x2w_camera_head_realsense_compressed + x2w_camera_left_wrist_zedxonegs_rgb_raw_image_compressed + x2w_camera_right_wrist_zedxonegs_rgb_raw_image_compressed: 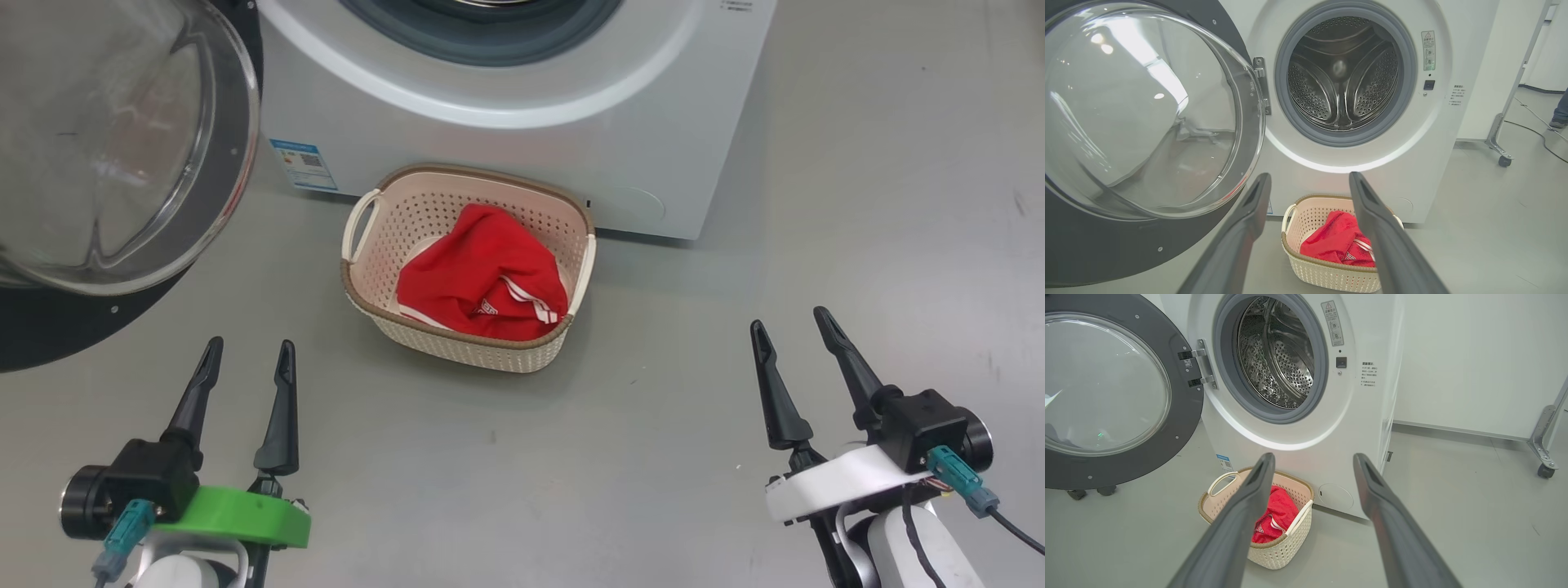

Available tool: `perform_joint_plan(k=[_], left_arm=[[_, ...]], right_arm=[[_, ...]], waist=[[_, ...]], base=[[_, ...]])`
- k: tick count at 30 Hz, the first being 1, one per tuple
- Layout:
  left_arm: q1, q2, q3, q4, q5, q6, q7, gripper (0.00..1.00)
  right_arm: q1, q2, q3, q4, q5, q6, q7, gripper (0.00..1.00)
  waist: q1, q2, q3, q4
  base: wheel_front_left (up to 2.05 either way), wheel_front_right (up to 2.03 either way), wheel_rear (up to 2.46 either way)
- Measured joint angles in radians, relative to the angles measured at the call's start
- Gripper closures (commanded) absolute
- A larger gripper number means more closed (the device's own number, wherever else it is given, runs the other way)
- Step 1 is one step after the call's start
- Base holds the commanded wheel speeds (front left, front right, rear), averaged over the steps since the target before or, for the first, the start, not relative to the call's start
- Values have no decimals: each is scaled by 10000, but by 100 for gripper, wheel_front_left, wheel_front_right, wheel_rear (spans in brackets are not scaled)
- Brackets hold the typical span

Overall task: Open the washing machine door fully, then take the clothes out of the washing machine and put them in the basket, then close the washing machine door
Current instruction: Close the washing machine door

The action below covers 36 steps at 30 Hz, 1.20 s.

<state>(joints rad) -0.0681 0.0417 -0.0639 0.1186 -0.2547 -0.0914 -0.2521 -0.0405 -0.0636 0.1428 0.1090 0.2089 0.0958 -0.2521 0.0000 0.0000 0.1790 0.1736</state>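
Wrist views look into the washing machine (1412,171): perforated steel drum (1343,73) visible, washing machine door (1147,110) standing wide on its hinge. Head view cuts off at the grey seal but looks down into the basket (465,347).

Clothes (482,273) lie bunched in the basket, on the floor against the machine front. They are ahead of and between left gripper (251,345) and right gripper (788,318), apart from both.

Both grippers spread, holding nothing.

Blue label (304,163) and warning sticker (1428,50): print too small to read.

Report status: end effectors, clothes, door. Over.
Left end effector open, empty. Right end effector open, empty. Clothes in basket, drum bare. Washing machine door wide open; basket sits low, likely under door's swing.
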Motion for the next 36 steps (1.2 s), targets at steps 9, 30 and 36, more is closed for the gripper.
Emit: perform_joint_plan(k=[9,30,36], left_arm=[[26,-8,224,-155,-19,257,0,0],[359,-15,295,-337,-13,337,0,0],[423,-15,311,-391,-13,337,0,0]], right_arm=[[-380,-36,397,299,-79,105,-2,0],[-384,-6,771,562,209,190,0,0],[-384,-2,796,583,228,203,0,0]], waist=[[1,0,60,1067],[1,0,-463,3576],[1,0,-524,3727]], base=[[0,0,0],[0,0,0],[0,0,0]])
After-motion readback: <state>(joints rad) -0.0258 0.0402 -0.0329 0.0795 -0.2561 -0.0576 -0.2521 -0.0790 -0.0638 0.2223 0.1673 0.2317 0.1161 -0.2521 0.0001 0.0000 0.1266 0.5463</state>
